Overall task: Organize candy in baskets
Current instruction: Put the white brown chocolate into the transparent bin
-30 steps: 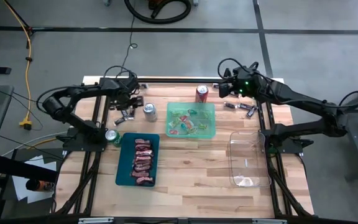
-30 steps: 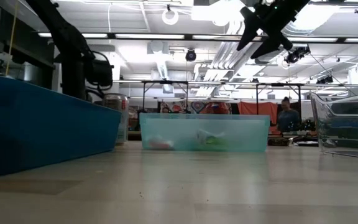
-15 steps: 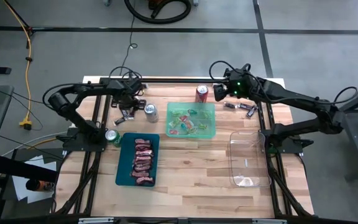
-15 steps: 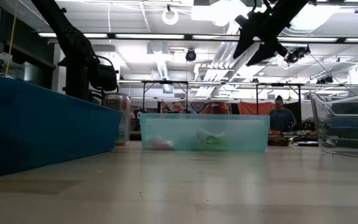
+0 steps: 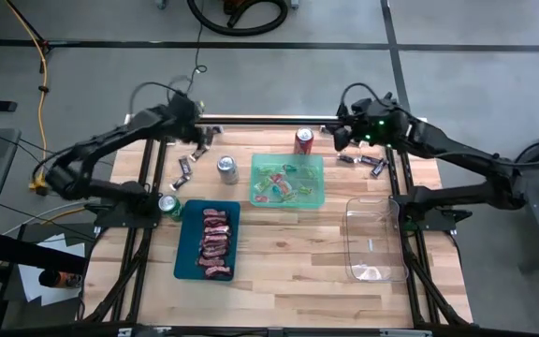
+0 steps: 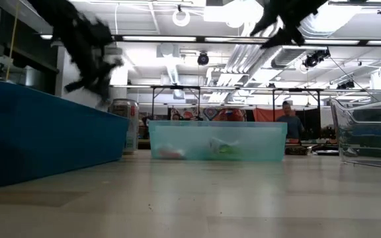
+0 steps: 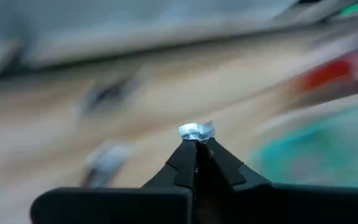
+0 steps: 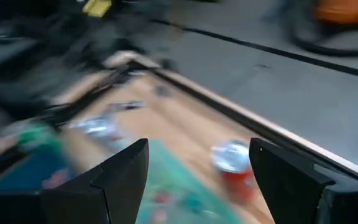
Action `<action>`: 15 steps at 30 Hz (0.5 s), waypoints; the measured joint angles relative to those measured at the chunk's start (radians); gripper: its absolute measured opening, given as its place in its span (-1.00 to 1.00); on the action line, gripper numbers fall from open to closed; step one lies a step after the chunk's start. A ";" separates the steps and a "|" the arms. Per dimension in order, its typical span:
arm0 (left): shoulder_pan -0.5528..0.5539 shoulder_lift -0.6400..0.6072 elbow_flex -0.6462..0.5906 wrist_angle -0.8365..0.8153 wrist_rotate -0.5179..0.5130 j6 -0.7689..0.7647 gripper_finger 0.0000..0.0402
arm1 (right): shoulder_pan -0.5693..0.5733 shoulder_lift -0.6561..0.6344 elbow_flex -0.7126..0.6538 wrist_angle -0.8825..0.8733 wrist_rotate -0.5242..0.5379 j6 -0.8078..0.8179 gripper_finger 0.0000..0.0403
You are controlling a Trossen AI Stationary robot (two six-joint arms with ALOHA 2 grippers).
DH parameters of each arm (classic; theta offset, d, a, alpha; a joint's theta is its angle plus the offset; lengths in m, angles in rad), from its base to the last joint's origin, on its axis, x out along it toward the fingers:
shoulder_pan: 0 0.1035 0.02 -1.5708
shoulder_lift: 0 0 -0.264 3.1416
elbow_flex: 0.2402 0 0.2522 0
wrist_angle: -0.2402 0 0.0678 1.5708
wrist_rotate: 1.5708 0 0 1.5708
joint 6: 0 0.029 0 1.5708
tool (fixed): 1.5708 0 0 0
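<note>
Left fingers (image 7: 196,138) pinch, seemingly, candy (image 7: 196,130)

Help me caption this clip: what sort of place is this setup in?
Probably a robotics lab or workshop. The wooden table stands on a grey concrete floor with loose yellow cable, and the low view shows exposed ceiling ducts, strip lights and further workbenches with a person behind.
</note>
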 joint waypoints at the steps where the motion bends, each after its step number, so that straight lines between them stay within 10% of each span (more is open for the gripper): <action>1: -0.005 -0.039 0.008 0.061 0.049 0.000 -1.00 | 0.001 -0.008 0.000 0.021 -0.059 -0.014 0.35; 6: -0.129 -0.153 0.009 0.412 0.164 -0.121 -1.00 | 0.014 -0.002 0.000 0.207 -0.292 0.015 0.35; 15: -0.469 -0.050 0.008 0.941 -0.068 -0.025 -1.00 | 0.152 0.145 0.001 0.557 -0.302 -0.185 0.35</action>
